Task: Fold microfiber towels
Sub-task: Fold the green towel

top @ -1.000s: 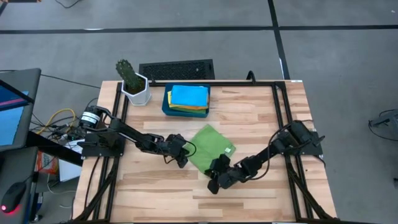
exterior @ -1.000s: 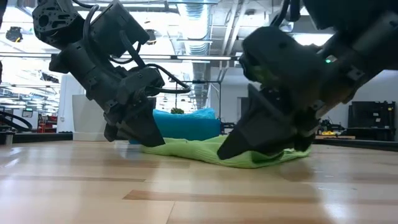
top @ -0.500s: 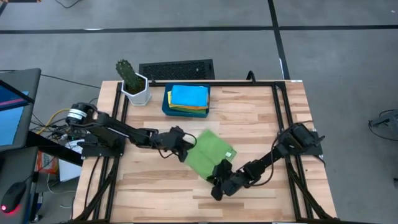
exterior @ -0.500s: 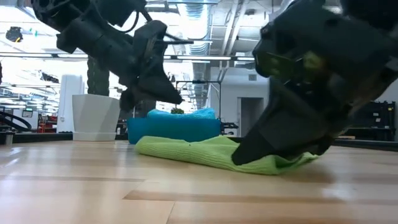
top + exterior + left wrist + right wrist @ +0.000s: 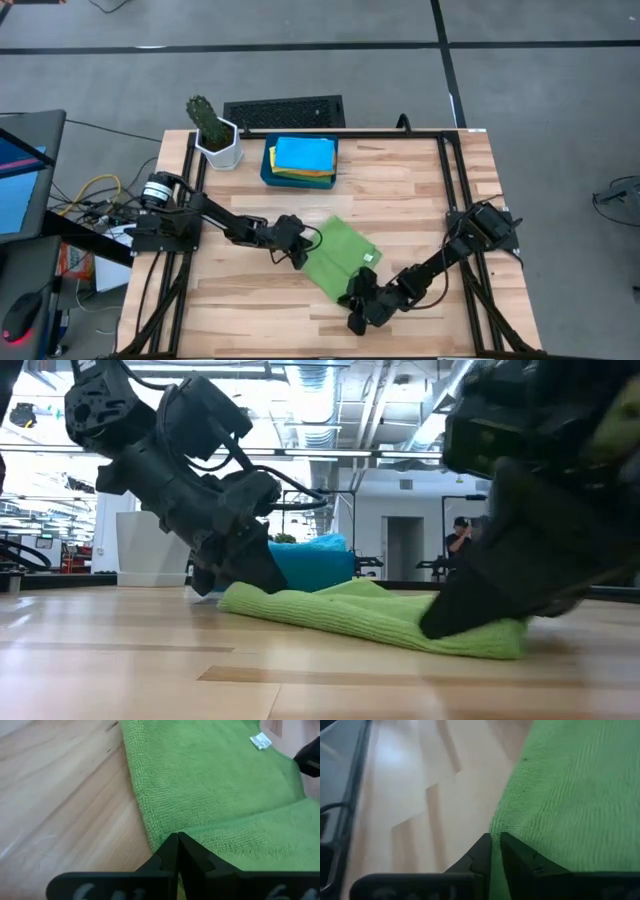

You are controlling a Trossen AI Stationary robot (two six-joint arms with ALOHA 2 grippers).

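A green microfiber towel (image 5: 340, 255) lies folded on the wooden table, its white label (image 5: 260, 741) facing up. My left gripper (image 5: 300, 253) is shut, its tips down at the towel's left edge. My right gripper (image 5: 358, 298) is shut on the towel's near corner, close to the table's near edge. A sky-blue towel (image 5: 304, 152) lies on top of yellow and orange ones in the dark teal tray (image 5: 268, 170) at the far side. My left gripper sets its shut fingertips (image 5: 177, 845) on the towel's left edge (image 5: 162, 827), slanting down from the table's left. Green cloth shows between the fingers; the towel lies flat on the table there. My right gripper pinches the towel's near corner (image 5: 507, 825) between its two fingers, slanting down from the table's right. How many layers it has cannot be told. The corner stays low at the table (image 5: 490, 645), and the towel stretches away from it toward the far side.
A white pot with a cactus (image 5: 215, 135) stands at the far left corner, beside the tray. Black frame rails (image 5: 450, 190) run along the table's left, right and far sides. Bare wood lies to the near left.
My right gripper has gone toward the table's near edge, dragging the towel's near corner along, so the towel has slid nearer and turned. My left gripper rose off the towel, stayed shut, and has come back down onto its left edge.
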